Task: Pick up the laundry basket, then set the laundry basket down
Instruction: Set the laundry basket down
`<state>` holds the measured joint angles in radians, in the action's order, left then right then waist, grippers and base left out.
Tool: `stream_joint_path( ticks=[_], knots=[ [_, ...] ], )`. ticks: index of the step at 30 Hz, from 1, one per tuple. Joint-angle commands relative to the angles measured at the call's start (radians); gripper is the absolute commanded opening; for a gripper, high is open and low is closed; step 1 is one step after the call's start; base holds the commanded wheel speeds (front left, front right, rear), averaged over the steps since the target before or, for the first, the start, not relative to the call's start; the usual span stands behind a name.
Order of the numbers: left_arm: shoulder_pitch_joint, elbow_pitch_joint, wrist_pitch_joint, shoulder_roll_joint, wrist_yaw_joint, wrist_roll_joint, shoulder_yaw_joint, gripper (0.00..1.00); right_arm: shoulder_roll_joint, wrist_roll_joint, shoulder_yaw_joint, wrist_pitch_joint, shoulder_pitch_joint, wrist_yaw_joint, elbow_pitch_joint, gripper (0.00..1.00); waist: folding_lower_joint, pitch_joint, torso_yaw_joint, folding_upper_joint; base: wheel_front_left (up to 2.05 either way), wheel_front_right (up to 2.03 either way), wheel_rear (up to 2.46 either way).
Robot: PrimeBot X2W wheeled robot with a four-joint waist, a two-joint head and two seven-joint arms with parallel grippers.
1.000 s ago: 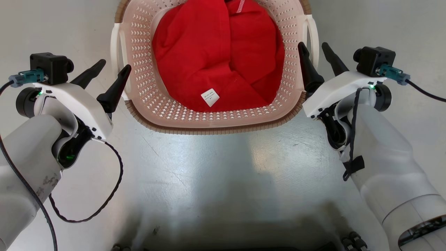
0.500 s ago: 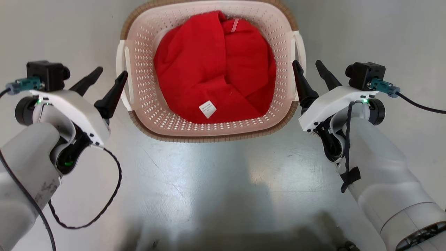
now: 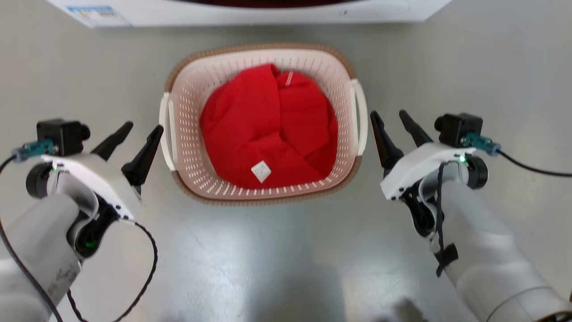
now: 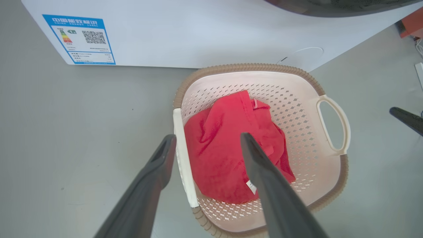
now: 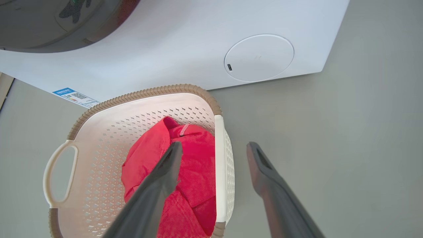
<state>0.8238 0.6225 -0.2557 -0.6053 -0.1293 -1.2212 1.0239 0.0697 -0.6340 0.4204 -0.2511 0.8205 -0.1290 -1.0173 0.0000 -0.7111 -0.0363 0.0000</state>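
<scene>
Holding the left hand [image 3: 144, 126] wide open, its two dark fingers spread and gripping nothing, just beside the white left handle [image 3: 166, 129] of the laundry basket [image 3: 263, 200] and not touching it. Holding the right hand [image 3: 387, 113] open and empty in the same way, just beside the white right handle [image 3: 361, 118] on the opposite side. Flanking the basket with both arms, fingers pointing toward the washer [image 3: 250, 11]. Leaving the basket sitting upright on the grey floor [image 3: 268, 259], between the two hands and near the washer's white front. Carrying a crumpled red garment [image 3: 268, 129] inside, with a small white tag [image 3: 261, 171] lying face up toward the near wall. Looking along the left hand's fingers in the left wrist view and framing the nearer handle strip between them, from above the rim. Framing the other handle likewise in the right wrist view. Showing a blue-edged energy label [image 4: 79, 39] at the washer's corner and a round white cover [image 5: 258, 58] low on its front.
</scene>
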Motion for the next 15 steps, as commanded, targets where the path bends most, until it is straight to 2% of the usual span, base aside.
stream_joint_path(
  ticks=[1,15],
  knots=[
    [-0.041,-0.017,-0.006,-0.043,-0.001,0.015,-0.059,1.0,-0.019,0.022,0.0,-0.011,-0.067,-0.002,0.02,1.0,0.0,0.062,-0.01,0.0,0.0,0.0,0.0],
    [-0.251,-0.107,-0.006,-0.015,-0.001,0.119,-0.242,1.0,-0.019,0.14,-0.104,-0.011,-0.243,-0.002,0.164,1.0,0.0,0.26,-0.021,0.0,0.0,0.0,0.0]
  ],
)
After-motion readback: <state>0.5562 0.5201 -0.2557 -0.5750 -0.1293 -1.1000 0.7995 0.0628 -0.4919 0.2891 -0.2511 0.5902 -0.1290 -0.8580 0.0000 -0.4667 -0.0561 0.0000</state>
